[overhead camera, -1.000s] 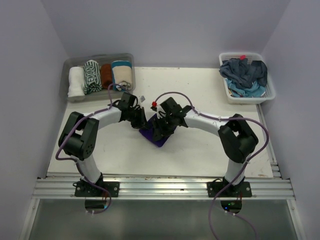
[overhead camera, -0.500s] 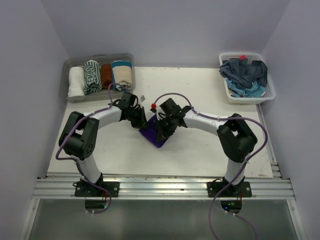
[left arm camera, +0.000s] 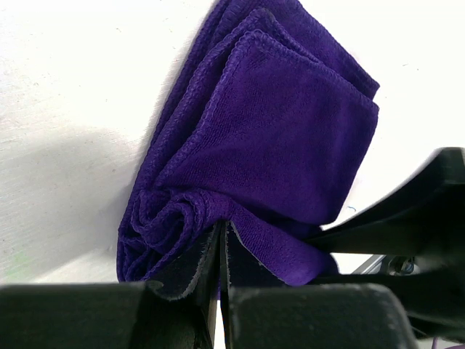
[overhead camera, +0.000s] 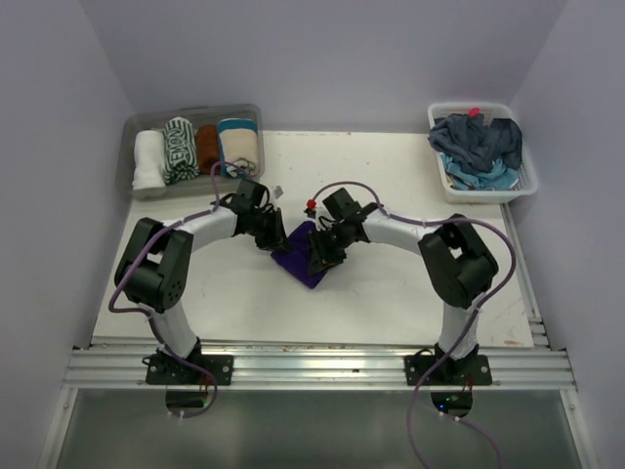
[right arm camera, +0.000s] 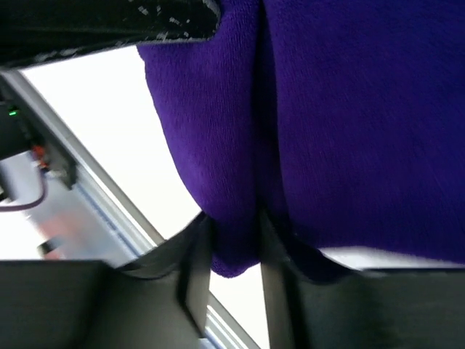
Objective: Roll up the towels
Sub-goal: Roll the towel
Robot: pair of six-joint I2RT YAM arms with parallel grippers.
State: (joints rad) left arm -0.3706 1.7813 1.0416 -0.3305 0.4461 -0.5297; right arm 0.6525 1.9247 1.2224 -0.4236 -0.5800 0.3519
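A purple towel [overhead camera: 298,258] lay near the middle of the white tabletop [overhead camera: 410,293], folded into several layers, and both arms reached in to meet over it.

The left end effector [overhead camera: 277,238] sat at the towel's left corner. From its wrist camera the two fingers [left arm camera: 189,273] were pressed together, nipping the cloth just beside a small coil where that end of the towel curled on itself. Beyond the coil the towel stretched away as a flat stack of folds, the hemmed edges stepped one over another.

The right end effector [overhead camera: 319,257] came down on the towel's right side, close to the left one. Its wrist camera showed a fold of purple cloth caught between the two fingers [right arm camera: 195,269], which touched it on either side. It was pinching the towel with the jaws a little apart. A strip of bare tabletop showed past the fold.

At the back left corner stood a clear tub [overhead camera: 190,111] holding four rolled towels [overhead camera: 179,149] side by side: white, green-patterned, rust-brown, and cream-and-teal. At the back right stood a white basket [overhead camera: 528,182] with a heap of loose towels [overhead camera: 479,142], mostly dark blue-grey over light blue, with a bit of red at the top. Only the basket was well apart from the arms.
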